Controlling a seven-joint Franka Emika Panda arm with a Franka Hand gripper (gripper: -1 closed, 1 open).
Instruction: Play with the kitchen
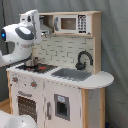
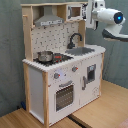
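Gripper sits at the upper part of the kitchen, level with the hood and upper shelf; whether the fingers are apart or together cannot be told in either exterior view, since the arm's white wrist body covers them. In the first exterior view the Panda arm enters from the first exterior view's left, its blue-lit joint at the frame edge, wrist end overlapping the hood side of the kitchen. In the second exterior view the arm comes in from the second exterior view's right, wrist beside the microwave compartment. Kitchen stands upright on wooden tabletops against a grey curtain backdrop. On its counter: 1 small metal pot on the stovetop, grey sink next to it, black faucet behind the sink. Oven door below the stovetop appears closed. White tiled backsplash spans the rear.
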